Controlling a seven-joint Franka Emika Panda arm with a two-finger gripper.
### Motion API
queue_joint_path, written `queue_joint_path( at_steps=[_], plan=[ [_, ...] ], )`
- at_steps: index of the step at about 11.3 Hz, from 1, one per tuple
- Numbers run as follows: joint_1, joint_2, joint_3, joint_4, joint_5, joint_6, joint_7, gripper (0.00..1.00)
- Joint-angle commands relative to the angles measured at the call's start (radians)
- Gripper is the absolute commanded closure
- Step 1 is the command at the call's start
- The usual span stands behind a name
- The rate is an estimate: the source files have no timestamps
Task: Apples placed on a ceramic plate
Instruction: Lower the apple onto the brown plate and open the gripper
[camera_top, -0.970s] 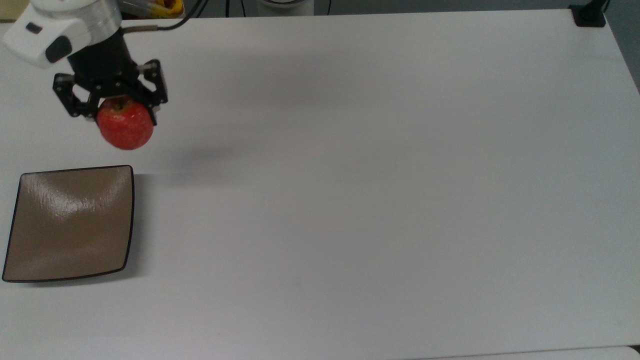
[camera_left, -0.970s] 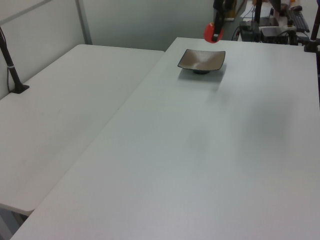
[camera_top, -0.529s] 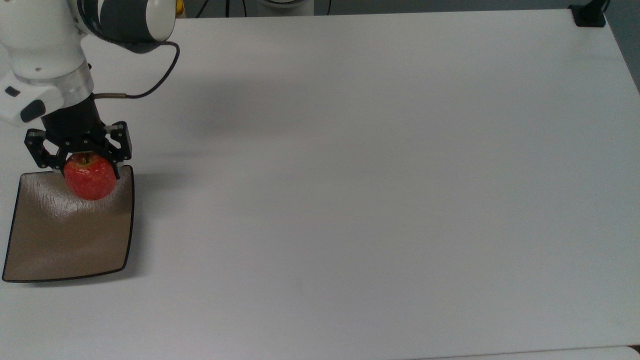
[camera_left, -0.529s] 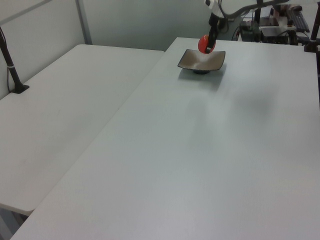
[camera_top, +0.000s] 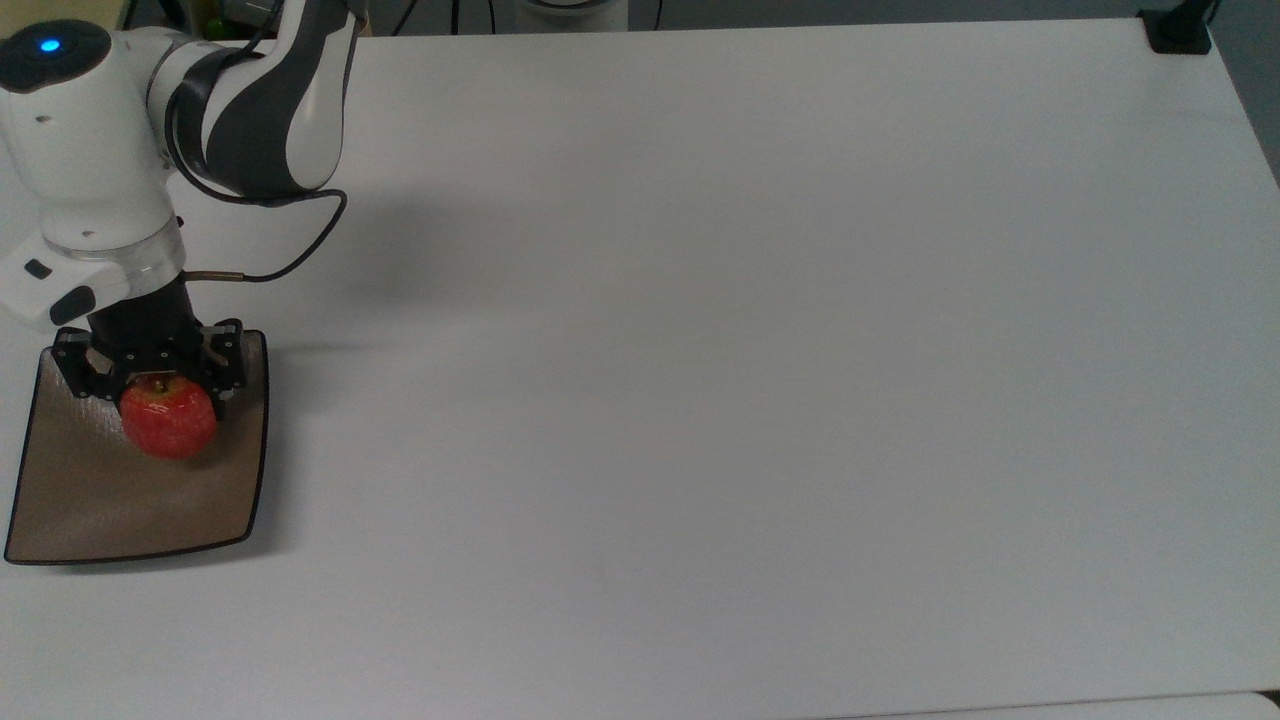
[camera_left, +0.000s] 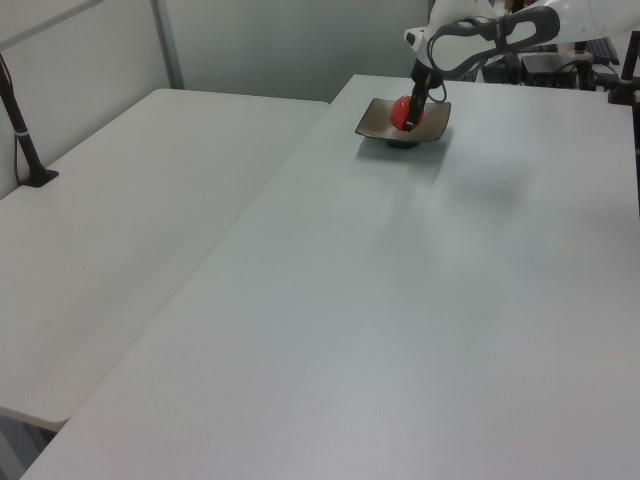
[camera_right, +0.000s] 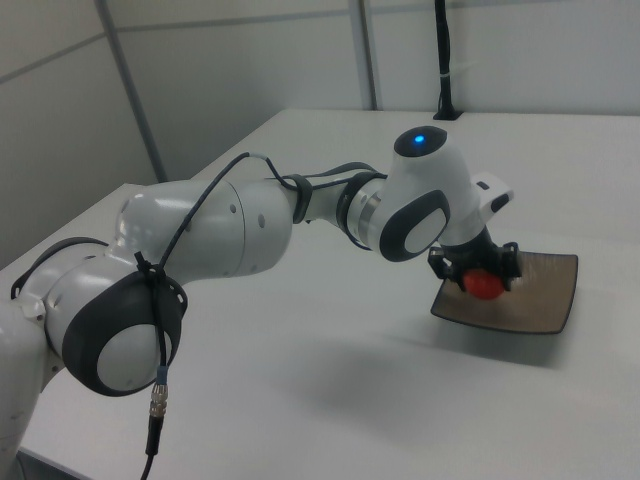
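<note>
Top view: the red apple (camera_top: 168, 428) sits low over the square brown plate (camera_top: 110, 510), near the plate's middle. The gripper (camera_top: 150, 385) squeezes the apple from both sides. The plate rests on the white table (camera_top: 700, 350).

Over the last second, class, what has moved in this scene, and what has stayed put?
The gripper, shut on the red apple, carried it from above the bare table down the top view and lowered it over the tan square plate. It has not let go. The plate and white table stayed put.
</note>
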Motion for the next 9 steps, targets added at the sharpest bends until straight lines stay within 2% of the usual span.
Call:
queue_joint_path(
  at_steps=[1,2,5,6,7,9],
  plan=[
    [-0.014,0.048,-0.011,0.037,-0.002,0.064,-0.021,0.73],
    [-0.017,0.051,-0.009,0.037,-0.002,0.066,-0.021,0.70],
    [-0.020,0.056,-0.011,0.028,-0.002,0.072,-0.015,0.37],
    [-0.020,0.056,-0.009,0.025,-0.002,0.075,-0.009,0.31],
    [-0.020,0.057,-0.009,0.022,-0.002,0.096,0.011,0.15],
    [-0.018,0.056,-0.011,-0.001,-0.002,0.130,0.016,0.04]
  ],
)
